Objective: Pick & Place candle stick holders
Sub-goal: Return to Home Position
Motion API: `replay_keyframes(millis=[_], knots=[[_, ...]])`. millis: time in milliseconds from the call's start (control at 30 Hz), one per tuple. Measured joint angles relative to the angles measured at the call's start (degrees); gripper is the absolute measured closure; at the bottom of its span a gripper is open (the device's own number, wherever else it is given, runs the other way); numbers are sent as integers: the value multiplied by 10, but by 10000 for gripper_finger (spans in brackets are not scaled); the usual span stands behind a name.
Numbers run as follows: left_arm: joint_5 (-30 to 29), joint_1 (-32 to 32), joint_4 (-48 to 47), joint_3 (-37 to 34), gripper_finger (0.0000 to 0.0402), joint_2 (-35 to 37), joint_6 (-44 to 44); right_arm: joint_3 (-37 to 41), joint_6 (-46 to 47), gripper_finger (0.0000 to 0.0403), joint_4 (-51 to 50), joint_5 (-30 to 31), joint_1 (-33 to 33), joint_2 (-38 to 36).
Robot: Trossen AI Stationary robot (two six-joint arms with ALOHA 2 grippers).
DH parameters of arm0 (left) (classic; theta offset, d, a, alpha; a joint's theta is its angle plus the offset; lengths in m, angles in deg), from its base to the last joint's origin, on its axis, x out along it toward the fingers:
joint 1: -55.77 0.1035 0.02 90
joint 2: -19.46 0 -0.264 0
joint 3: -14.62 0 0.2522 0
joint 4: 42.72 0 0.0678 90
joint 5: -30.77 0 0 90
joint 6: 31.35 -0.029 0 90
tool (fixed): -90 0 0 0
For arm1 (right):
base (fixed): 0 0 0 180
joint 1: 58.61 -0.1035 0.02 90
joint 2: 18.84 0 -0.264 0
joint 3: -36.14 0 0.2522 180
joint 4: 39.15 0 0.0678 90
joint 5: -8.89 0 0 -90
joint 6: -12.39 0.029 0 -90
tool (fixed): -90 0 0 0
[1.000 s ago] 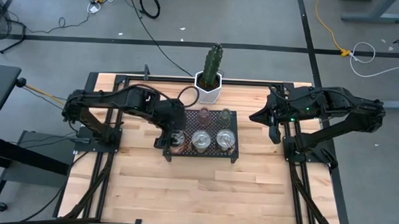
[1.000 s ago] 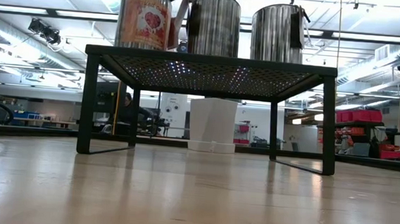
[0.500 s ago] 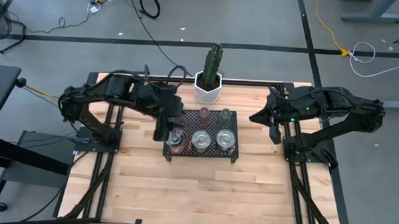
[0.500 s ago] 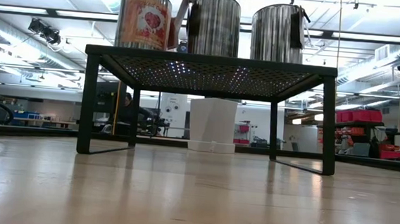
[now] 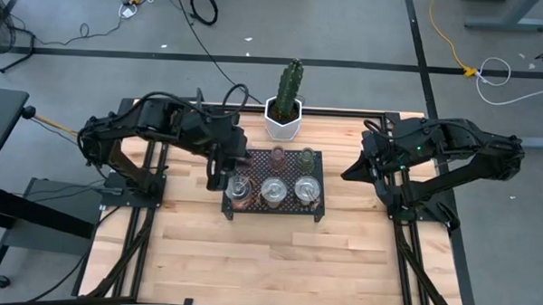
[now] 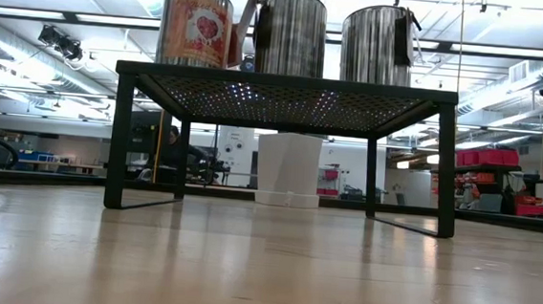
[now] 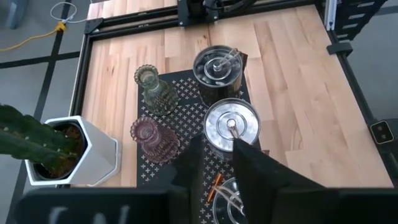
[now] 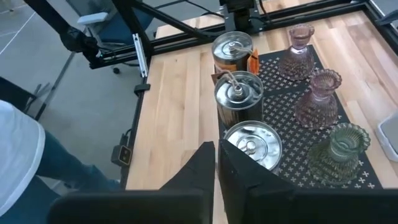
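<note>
A black mesh tray [image 5: 318, 158] stands mid-table on thin legs. Three shiny silver candle stick holders [image 5: 273, 190] stand in its near row, and the leftmost [image 6: 196, 24] bears an orange label. Tinted glass ones [image 8: 318, 93] stand in the far row, a greenish one [image 7: 152, 87] among them. My left gripper [image 7: 214, 165] hovers above the tray's left end [image 5: 215, 175], its fingers a narrow gap apart with nothing between them. My right gripper [image 8: 216, 163] is shut and empty, up in the air to the right of the tray [image 5: 351, 170].
A cactus in a white hexagonal pot [image 5: 284, 118] stands just beyond the tray's far edge. Black frame rails [image 5: 405, 230] run along the table's sides. Bare wood [image 5: 268, 261] lies on the near side. A person [image 8: 25, 155] stands beside the table.
My left gripper has risen from the leftmost silver holder, empty. The holder stays on the tray. My right gripper has swung its fingertips a little toward the table's near side without shifting place.
</note>
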Motion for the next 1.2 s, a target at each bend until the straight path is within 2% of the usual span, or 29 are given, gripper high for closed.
replay_keyframes(millis=[367,567,700,867,1200], knots=[[-2,0,0,0,396,0,-1,0,0,380,0,-1,0,0],[-2,0,0,0,398,0,-30,0,0,380,0,-1,0,0],[3,3,-1,0,398,0,-30,0,0,380,0,-1,0,0],[35,11,-5,0,399,0,-14,0,0,380,0,-1,0,0],[44,12,-8,-6,400,0,-17,0,0,380,0,-1,0,0]])
